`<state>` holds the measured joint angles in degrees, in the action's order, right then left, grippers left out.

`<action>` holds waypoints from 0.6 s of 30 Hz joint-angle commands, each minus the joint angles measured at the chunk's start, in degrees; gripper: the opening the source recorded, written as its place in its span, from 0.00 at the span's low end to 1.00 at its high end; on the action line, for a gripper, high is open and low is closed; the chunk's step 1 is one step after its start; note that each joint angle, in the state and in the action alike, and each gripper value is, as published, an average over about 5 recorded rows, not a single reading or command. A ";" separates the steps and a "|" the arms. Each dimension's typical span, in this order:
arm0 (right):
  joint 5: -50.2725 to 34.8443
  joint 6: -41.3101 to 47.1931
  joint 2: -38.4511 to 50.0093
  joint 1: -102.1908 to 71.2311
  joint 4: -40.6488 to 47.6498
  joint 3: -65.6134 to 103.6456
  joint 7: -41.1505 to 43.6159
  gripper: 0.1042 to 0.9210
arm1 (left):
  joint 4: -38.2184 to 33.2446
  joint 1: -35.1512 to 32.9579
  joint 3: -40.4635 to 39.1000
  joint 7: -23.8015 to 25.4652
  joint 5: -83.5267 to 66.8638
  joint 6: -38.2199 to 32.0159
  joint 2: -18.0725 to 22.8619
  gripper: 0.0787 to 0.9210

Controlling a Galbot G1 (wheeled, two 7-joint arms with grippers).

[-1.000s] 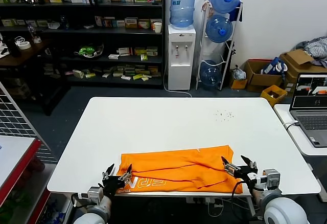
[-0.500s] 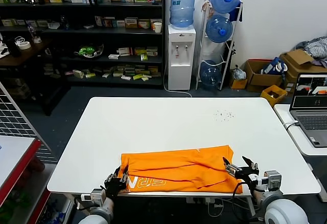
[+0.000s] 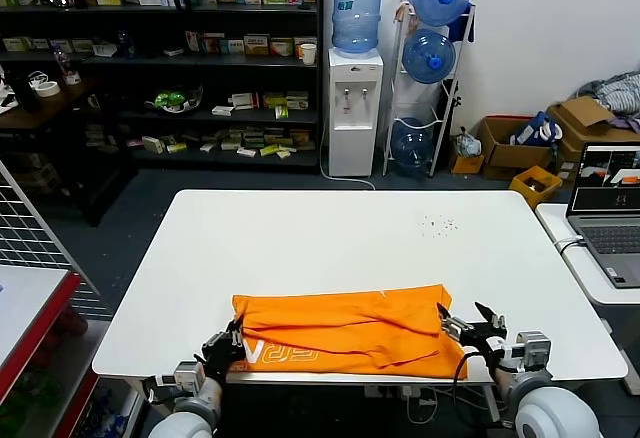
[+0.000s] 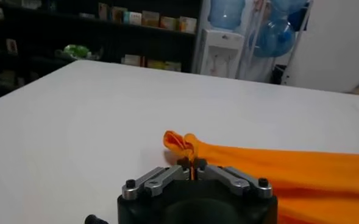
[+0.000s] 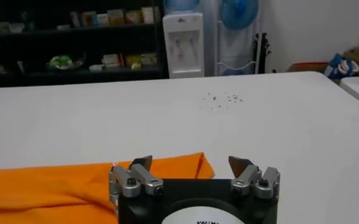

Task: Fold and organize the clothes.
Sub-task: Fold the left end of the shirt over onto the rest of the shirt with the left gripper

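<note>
**Left corner pinched, right side not yet gripped**

The left gripper [image 4: 192, 163] has its jaws pressed together on a bunched corner of the orange T-shirt [image 3: 345, 330], a small knot of cloth poking up just past the fingertips. The right gripper [image 5: 191, 165] has its jaws spread wide, standing at the T-shirt's opposite end with nothing between them; the cloth's edge lies just beyond them.

The T-shirt lies in a wrinkled band along the near edge of the white table [image 3: 330, 238], white lettering showing near the left gripper, both grippers just off that edge.

Risks, as I judge them: only 1 corner is held, so lifting now would drag the T-shirt askew. The left pinch looks shallow and could slip. The right jaws may close on 1 layer only, or on none.
</note>
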<state>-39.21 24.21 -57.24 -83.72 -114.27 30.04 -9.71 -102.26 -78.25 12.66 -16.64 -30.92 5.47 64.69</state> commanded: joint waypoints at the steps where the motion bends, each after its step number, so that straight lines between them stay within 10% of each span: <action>1: 0.02 -0.30 -0.30 1.03 0.21 -0.26 -0.35 0.88 | -4.16 -0.07 6.12 -1.00 -5.37 1.73 -9.43 0.05; 18: 1.61 -1.21 -2.55 4.42 2.29 -3.25 -0.80 0.88 | 13.32 1.36 18.57 1.88 -11.29 0.11 -32.02 0.05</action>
<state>-37.92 23.06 -59.31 -80.25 -112.41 27.48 -10.42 -99.68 -78.63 25.31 -15.62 -39.34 6.58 45.80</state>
